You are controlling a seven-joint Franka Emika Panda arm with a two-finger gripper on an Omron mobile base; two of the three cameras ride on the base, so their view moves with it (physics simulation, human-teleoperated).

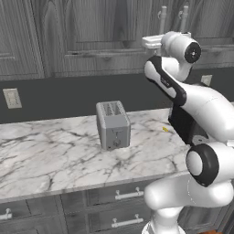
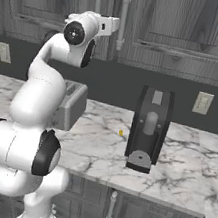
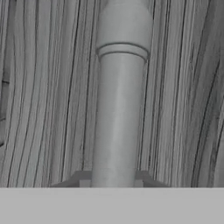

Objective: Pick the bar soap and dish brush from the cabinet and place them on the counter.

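The dark grey wood-grain cabinet (image 1: pixel 91 32) (image 2: pixel 187 23) hangs above the counter (image 1: pixel 45 155) (image 2: pixel 192 166) with its doors closed. My gripper (image 1: pixel 160 36) (image 2: pixel 118 27) (image 3: pixel 113 179) is raised to the doors and is shut on a long silver bar handle (image 3: pixel 119 109) (image 2: pixel 124 12) (image 1: pixel 163 18), which runs up between the two fingertips in the hand view. The wood grain of the door lies right behind the handle. The bar soap and the dish brush are hidden.
A grey toaster (image 1: pixel 113 124) (image 2: pixel 75 106) stands mid-counter. A black coffee machine (image 2: pixel 149 131) (image 1: pixel 182 123) stands to its right, with a tiny yellow speck (image 1: pixel 165 129) (image 2: pixel 121 132) between them. Wall outlets (image 1: pixel 12 98) (image 2: pixel 202 102) sit on the dark backsplash. Drawers (image 1: pixel 123 194) run below.
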